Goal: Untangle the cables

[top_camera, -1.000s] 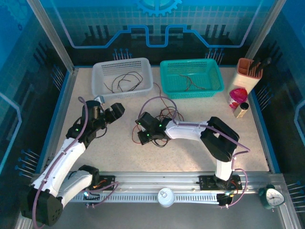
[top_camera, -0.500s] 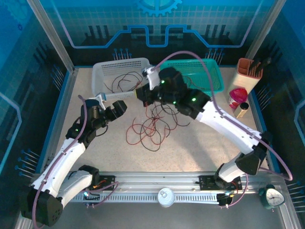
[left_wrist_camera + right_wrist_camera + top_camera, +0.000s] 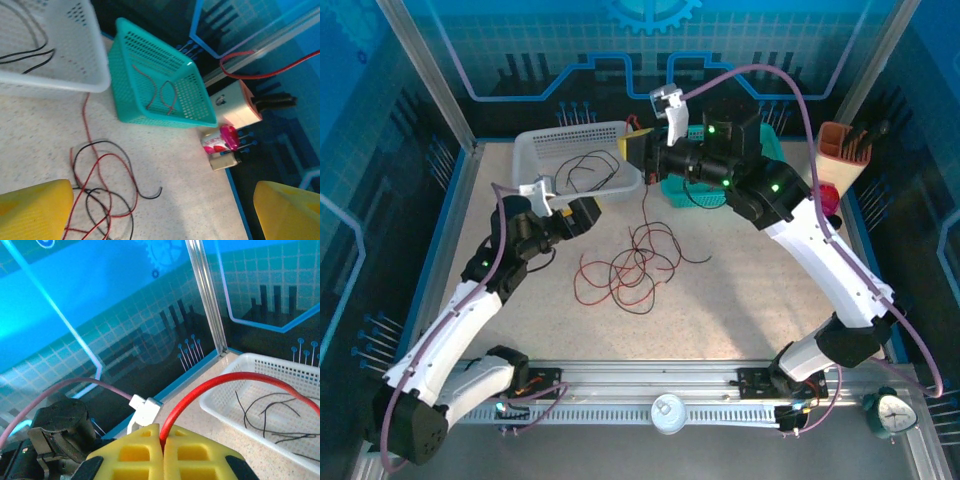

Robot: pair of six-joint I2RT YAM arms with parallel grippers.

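Note:
A tangle of thin red and black cables [image 3: 628,268] lies mid-table. One red cable [image 3: 645,200] rises out of it to my right gripper [image 3: 631,150], held high near the white basket [image 3: 525,165]. In the right wrist view the yellow pads [image 3: 135,452] are shut on that red cable [image 3: 235,377]. My left gripper [image 3: 590,212] hovers open just left of the tangle. Its yellow fingertips [image 3: 35,210] stand wide apart over the cables [image 3: 100,187], holding nothing. Black cables [image 3: 582,170] lie in the white basket. Red cables [image 3: 162,95] lie in the teal basket [image 3: 135,60].
The teal basket [image 3: 692,193] sits at the back, partly under the right arm. An orange and white holder [image 3: 842,150] and a pink bottle [image 3: 825,200] stand at the right edge. A clock [image 3: 892,412] and a white disc [image 3: 668,412] rest on the front rail.
My right gripper has risen from the table toward the back with a red cable, drawing it up out of the tangle. The left gripper has shifted slightly right toward the tangle.

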